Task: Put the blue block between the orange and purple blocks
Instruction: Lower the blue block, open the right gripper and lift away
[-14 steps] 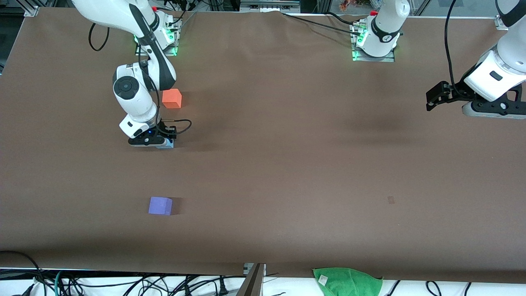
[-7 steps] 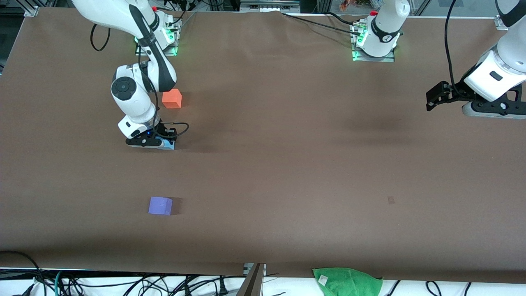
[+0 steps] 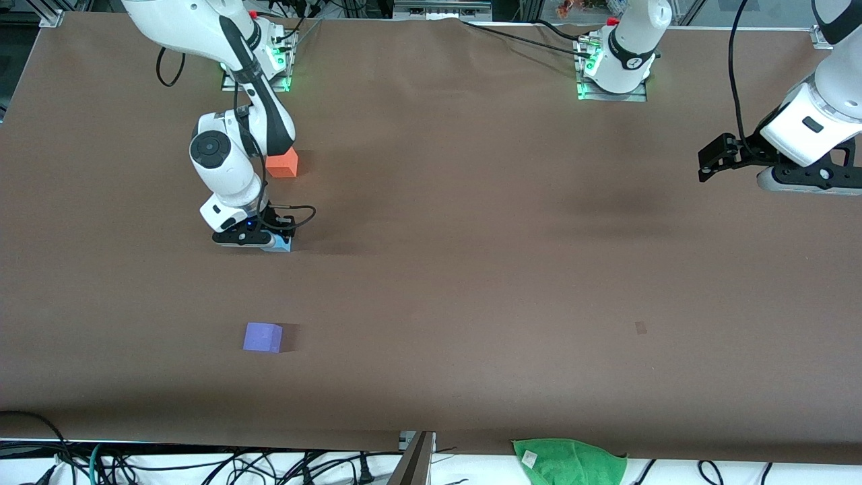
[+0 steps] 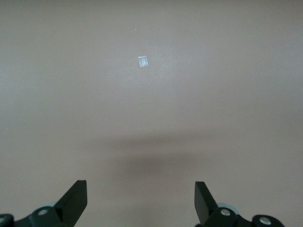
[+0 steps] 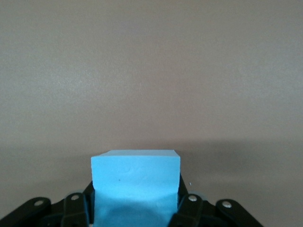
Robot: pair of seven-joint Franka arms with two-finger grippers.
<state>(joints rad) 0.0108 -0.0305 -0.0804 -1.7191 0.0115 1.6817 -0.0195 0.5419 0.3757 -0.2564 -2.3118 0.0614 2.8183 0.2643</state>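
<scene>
Blue block (image 3: 281,243) sits clamped in your right gripper (image 3: 248,239), low over the table (image 3: 471,269) toward the right arm's end; only a corner of it shows in the front view under the black fingers. You can see it better in the right wrist view, where the block (image 5: 136,187) fills the space between the two fingers (image 5: 73,208) and its top face stands clear above them. Whether it rests on the table or hangs just off it, you cannot tell.

The orange block (image 3: 283,164) lies farther from the front camera than the gripper, partly covered by the right arm's wrist. The purple block (image 3: 262,337) lies nearer to that camera, well apart from the gripper. Your held block is between the two, closer to the orange one.

Your left gripper (image 3: 708,162) waits in the air over the table at the left arm's end. In the left wrist view its fingers (image 4: 75,201) stand spread wide with nothing between them (image 4: 140,201), and a small pale speck (image 4: 142,61) shows on the table below. A green cloth (image 3: 569,460) hangs at the table edge nearest the front camera.
</scene>
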